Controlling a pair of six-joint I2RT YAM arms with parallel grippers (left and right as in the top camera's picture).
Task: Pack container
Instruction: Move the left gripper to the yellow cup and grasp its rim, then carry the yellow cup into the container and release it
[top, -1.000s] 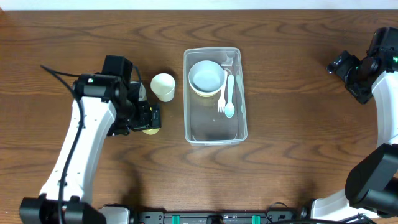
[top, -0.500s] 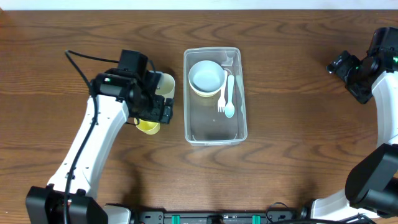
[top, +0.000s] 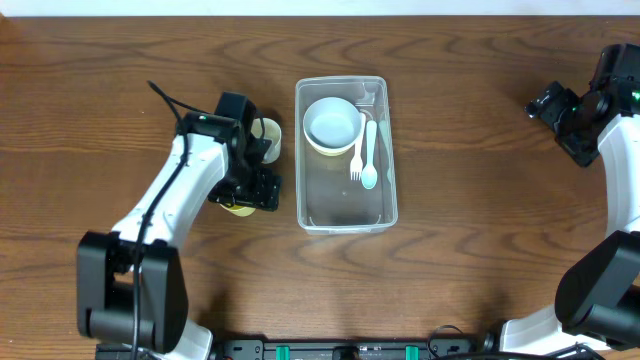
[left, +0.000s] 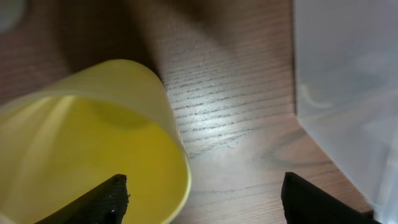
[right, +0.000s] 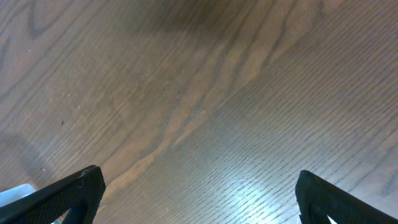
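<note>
Wood table (top: 480, 250), container (top: 345, 228) sitting centre, bowl (top: 332, 122) and cutlery (top: 369, 150) already inside. Left gripper (left: 205, 194) has swung in beside it, jaws wide over the yellow cup (left: 93, 137), so a grasp looks imminent. Right gripper (right: 199, 193) idles wide, far right.

White-shelled arms (top: 165, 205) with black joints, cables and jaws.

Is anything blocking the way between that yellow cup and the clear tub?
Nothing visible. Only bare table lies between the yellow cup and the tub. Inside, the bowl, fork and spoon leave the near end free.
</note>
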